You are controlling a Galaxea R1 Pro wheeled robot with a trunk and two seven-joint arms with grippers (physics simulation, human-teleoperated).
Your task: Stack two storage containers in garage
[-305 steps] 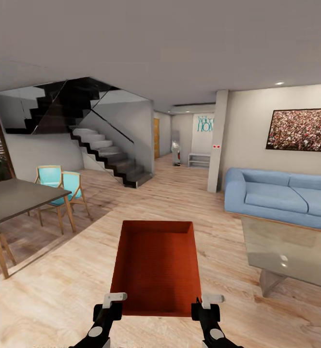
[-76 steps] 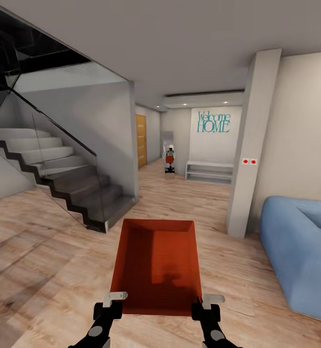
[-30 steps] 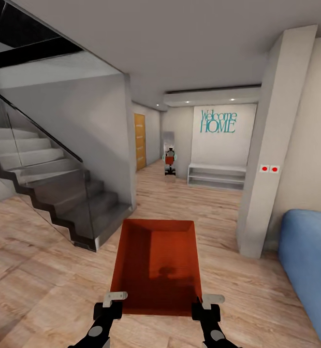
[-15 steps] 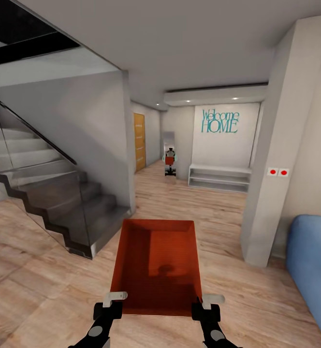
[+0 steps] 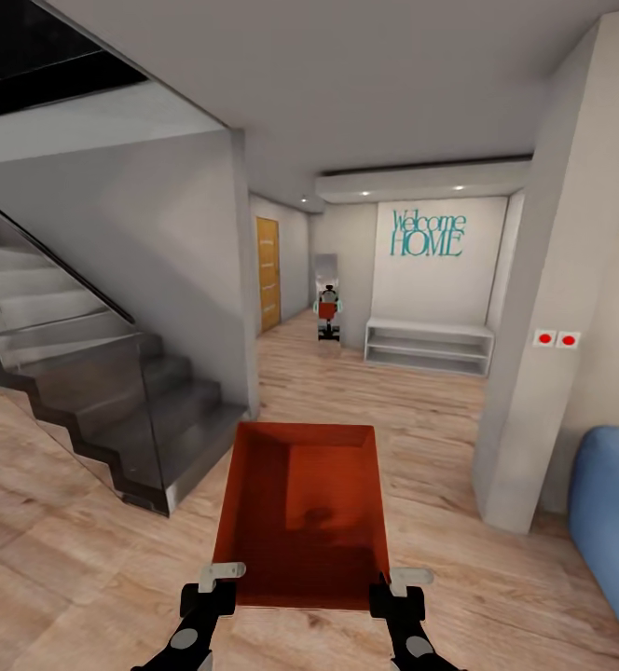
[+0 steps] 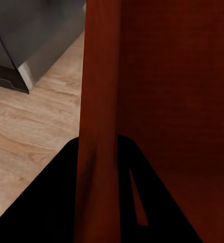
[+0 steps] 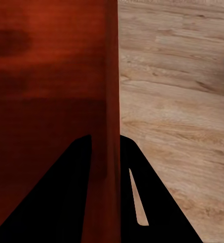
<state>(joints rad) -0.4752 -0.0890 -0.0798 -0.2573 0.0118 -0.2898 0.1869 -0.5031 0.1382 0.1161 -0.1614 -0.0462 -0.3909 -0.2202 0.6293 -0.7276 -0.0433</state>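
Note:
One orange-red storage container (image 5: 300, 513) hangs level in front of me over the living room's light wood-plank floor (image 5: 421, 438). It has no lid and nothing inside. My left gripper (image 5: 221, 582) is shut on its near left wall. My right gripper (image 5: 393, 585) is shut on its near right wall. In the left wrist view the black fingers of the left gripper (image 6: 98, 147) straddle the container's wall (image 6: 99, 91). In the right wrist view the right gripper (image 7: 106, 142) clamps the other wall (image 7: 112, 76) the same way. The garage is out of view.
A dark staircase with a glass balustrade (image 5: 114, 401) rises at the left. At the right stand a white pillar (image 5: 533, 373) and the end of a blue sofa (image 5: 617, 522). Ahead, a hallway leads past a wooden door (image 5: 268, 273) to a white bench (image 5: 428, 345).
The whole view has moved forward: staircase, pillar and hallway are nearer, and the sofa has slid off to the right. The container stays held in both grippers as before.

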